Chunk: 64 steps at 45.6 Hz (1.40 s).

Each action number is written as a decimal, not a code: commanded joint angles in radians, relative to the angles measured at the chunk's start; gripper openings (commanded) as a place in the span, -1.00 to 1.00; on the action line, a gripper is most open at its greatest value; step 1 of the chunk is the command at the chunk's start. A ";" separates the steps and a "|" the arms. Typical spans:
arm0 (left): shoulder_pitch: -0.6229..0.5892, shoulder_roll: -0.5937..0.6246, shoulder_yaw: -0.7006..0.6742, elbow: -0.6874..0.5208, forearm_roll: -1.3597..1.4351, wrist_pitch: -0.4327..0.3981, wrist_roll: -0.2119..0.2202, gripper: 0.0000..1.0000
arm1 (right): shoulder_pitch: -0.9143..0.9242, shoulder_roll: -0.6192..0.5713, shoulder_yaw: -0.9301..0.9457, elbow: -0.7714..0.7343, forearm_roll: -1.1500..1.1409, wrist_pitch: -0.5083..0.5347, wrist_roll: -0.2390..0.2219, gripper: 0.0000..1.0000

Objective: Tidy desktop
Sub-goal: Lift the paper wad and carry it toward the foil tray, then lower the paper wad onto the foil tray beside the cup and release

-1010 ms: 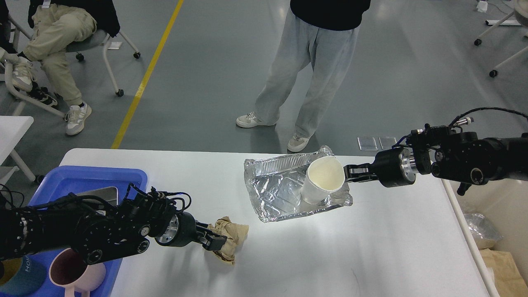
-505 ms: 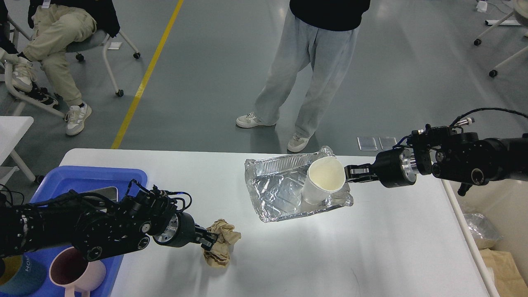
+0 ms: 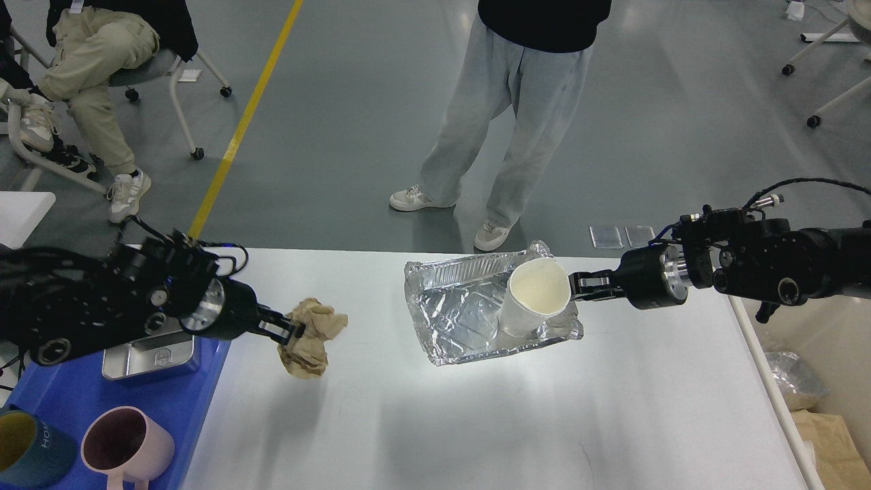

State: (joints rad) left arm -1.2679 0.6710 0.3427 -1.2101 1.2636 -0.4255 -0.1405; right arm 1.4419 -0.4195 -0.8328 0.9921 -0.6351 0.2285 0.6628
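White and smooth, the wide rectangular desk with rounded corners is filling the lower part of our view, and everything we are working on is sitting on it or hanging just above it. Along its left edge the blue plastic tray is lying, carrying a shallow rectangular steel dish, a pink mug and a dark teal mug at the near end.

Above the far middle of the desk the crumpled rectangular aluminium foil tray is hanging, and the white paper cup is leaning inside its right end, mouth tilted up toward us.

Our right hand is reaching in from the right, its fingers clenched at the cup's right side, holding the cup and the foil tray up.

Our left hand is stretching out over the tray's inner edge and is clenched on the crumpled brown paper wad. The wad is hanging from the fingers, lifted clear of the desk, with a faint shadow lying below it. It is sitting between the blue tray and the foil tray, well apart from the latter.
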 commanded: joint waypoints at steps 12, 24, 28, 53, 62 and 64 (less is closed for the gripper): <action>-0.281 0.301 -0.082 -0.120 -0.078 -0.171 -0.045 -1.00 | 0.000 0.005 0.000 -0.003 0.000 0.000 0.000 -1.00; -0.406 0.389 -0.077 -0.163 -0.093 -0.214 -0.053 -1.00 | -0.002 0.005 -0.005 -0.003 0.000 0.000 0.000 -1.00; -0.426 0.390 -0.080 -0.166 -0.116 -0.217 -0.062 -1.00 | -0.002 0.007 -0.005 -0.003 0.000 -0.001 0.000 -1.00; -0.409 0.050 -0.079 -0.177 -0.199 -0.202 -0.068 -1.00 | -0.002 0.025 -0.011 -0.006 0.028 -0.001 0.000 -1.00; -0.380 -0.059 -0.077 -0.151 -0.201 -0.179 -0.068 -1.00 | -0.002 0.025 -0.011 -0.006 0.028 -0.001 0.000 -1.00; -0.375 -0.077 -0.077 -0.140 -0.201 -0.174 -0.068 -1.00 | -0.002 0.028 -0.011 -0.006 0.028 -0.001 0.000 -1.00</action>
State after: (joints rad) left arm -1.6585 0.6443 0.2645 -1.3728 1.0632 -0.6142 -0.2087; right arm 1.4404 -0.3940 -0.8438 0.9861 -0.6075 0.2270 0.6624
